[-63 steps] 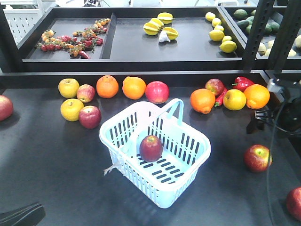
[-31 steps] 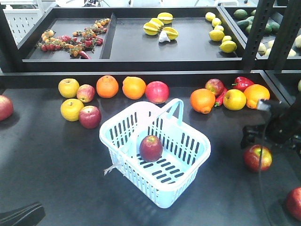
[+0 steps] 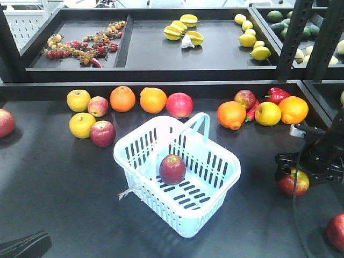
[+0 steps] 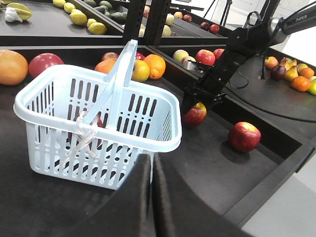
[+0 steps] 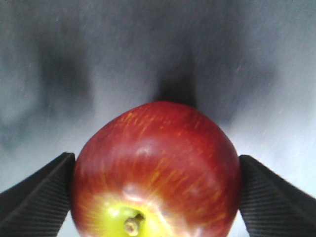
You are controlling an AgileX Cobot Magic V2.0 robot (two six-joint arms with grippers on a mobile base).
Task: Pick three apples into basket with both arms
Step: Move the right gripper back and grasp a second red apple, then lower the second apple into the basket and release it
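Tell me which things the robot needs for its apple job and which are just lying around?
For the job: the basket, the apple inside it, the second apple with the right pincer around it, maybe the loose apple nearest that.
Just lying about: oranges, yellow apples, red pepper, lemons, starfruit.

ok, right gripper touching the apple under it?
Touching. Right wrist view: both pads of the right gripper meet the apple at its sides, no gap visible.
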